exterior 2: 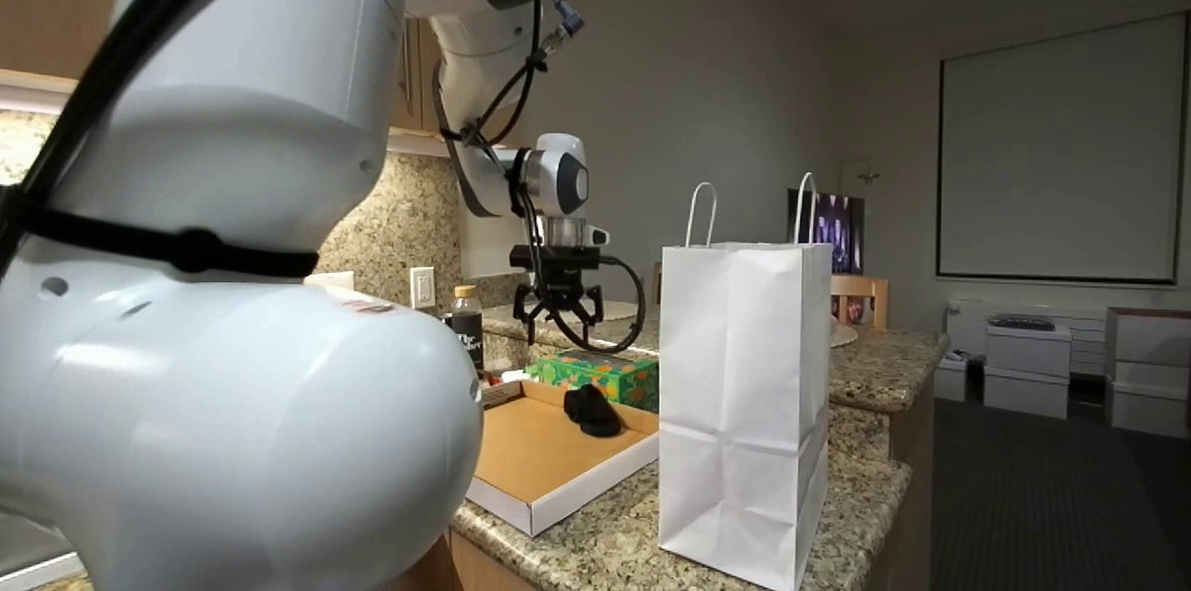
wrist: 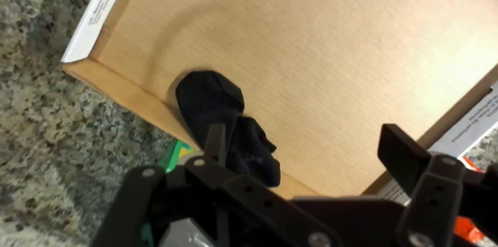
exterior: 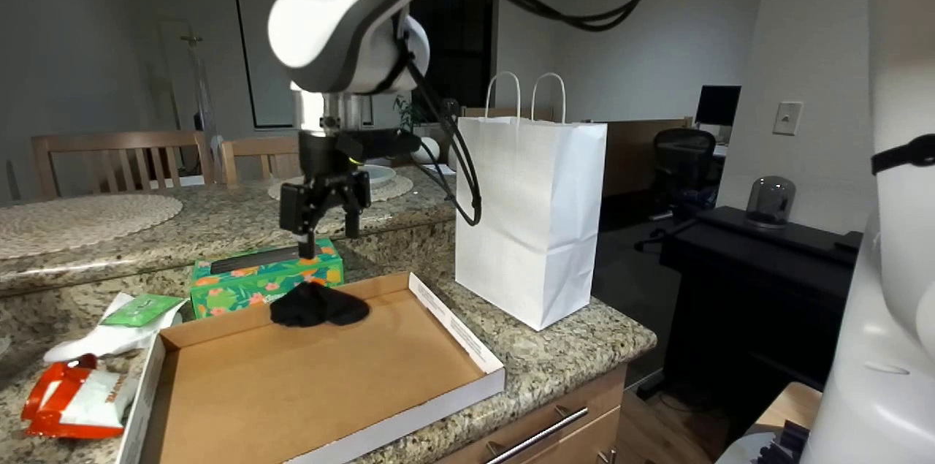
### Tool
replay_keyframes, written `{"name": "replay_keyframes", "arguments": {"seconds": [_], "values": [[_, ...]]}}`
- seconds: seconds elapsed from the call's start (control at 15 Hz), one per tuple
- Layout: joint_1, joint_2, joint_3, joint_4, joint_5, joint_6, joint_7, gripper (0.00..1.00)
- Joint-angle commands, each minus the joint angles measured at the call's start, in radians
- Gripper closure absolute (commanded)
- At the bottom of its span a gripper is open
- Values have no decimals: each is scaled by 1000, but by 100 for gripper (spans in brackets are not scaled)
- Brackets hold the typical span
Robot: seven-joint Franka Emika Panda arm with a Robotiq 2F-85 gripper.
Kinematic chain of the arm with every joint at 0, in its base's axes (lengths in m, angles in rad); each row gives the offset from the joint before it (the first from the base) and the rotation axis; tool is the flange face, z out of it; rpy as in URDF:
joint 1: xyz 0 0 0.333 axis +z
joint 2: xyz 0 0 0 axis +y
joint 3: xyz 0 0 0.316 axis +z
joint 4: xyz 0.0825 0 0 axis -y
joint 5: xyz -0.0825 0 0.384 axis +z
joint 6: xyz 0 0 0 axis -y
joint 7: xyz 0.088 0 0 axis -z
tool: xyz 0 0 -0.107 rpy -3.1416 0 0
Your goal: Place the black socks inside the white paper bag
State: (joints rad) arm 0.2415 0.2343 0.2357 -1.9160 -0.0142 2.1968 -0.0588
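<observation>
The black socks (exterior: 315,305) lie bunched inside the shallow cardboard tray (exterior: 314,383), against its back wall. They also show in an exterior view (exterior 2: 592,411) and left of centre in the wrist view (wrist: 210,101). The white paper bag (exterior: 522,223) stands upright with two raised handles to the side of the tray; it also shows in an exterior view (exterior 2: 744,405). Its inside is hidden, and it is out of the wrist view. My gripper (exterior: 329,237) hangs above the socks, apart from them. It is open and empty, with one finger overlapping the socks in the wrist view (wrist: 303,140).
A green flowered box (exterior: 263,278) stands right behind the tray. A red and white packet (exterior: 84,402) and a green packet (exterior: 144,310) lie beside the tray. A raised granite ledge (exterior: 146,245) runs behind. A dark bottle (exterior 2: 467,326) stands at the back.
</observation>
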Motion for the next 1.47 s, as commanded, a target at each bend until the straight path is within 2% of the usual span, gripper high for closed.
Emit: {"name": "replay_keyframes", "arguments": {"seconds": [0.0, 0.4, 0.73, 1.0, 1.07, 1.13, 1.4], "values": [[15, 106, -10, 54, -37, 1, 12, 0], [43, 249, -28, 141, -84, -8, 22, 0], [85, 332, -86, 178, -155, 70, 117, 0], [95, 373, -112, 215, -154, 110, 171, 0], [96, 381, -116, 224, -152, 114, 177, 11], [97, 387, -120, 233, -154, 113, 179, 26], [100, 398, -132, 251, -156, 113, 187, 53]]}}
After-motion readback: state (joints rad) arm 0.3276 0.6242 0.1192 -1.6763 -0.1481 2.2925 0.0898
